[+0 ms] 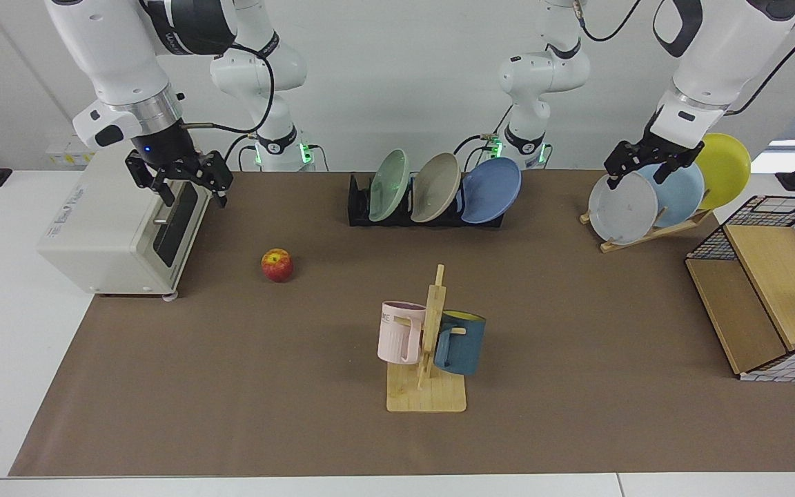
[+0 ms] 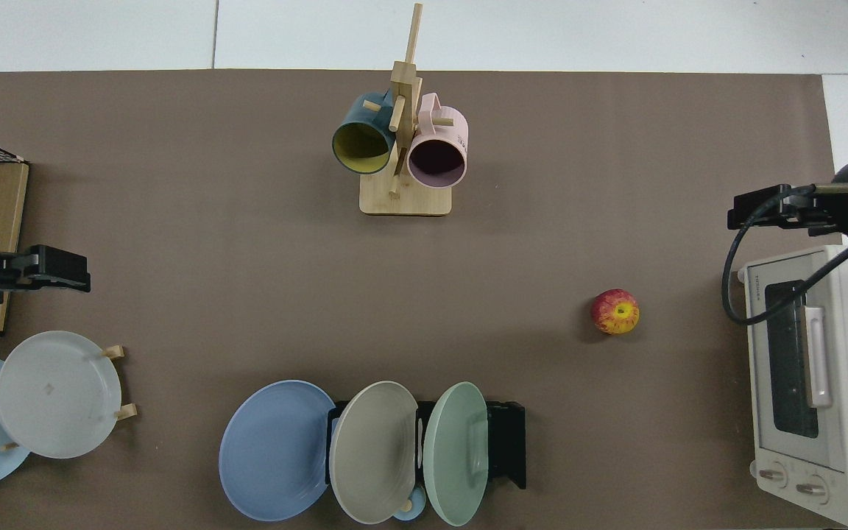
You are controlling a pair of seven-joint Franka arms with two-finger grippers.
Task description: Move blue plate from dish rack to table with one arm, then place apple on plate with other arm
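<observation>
So the blue plate (image 1: 492, 190) was leaning in the dish rack (image 1: 359, 207) next to the beige plate (image 1: 435, 187) and green plate (image 1: 388, 185). The apple (image 1: 277, 265) sat alone on the surface (image 1: 232, 386), well apart from the rack. My left tool (image 1: 649, 166) hung spread by the grey plate (image 1: 622, 208), touching nothing; my right tool (image 1: 187, 183) hovered spread at the toaster oven (image 1: 118, 235).

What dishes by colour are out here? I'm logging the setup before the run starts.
Blue plate, in the dish rack: 1
Beige plate: 1
Green plate: 1
Grey plate: 1
Pale blue plate: 1
Yellow plate: 1
Pink mug: 1
Dark blue mug: 1
Total: 8 dishes
</observation>
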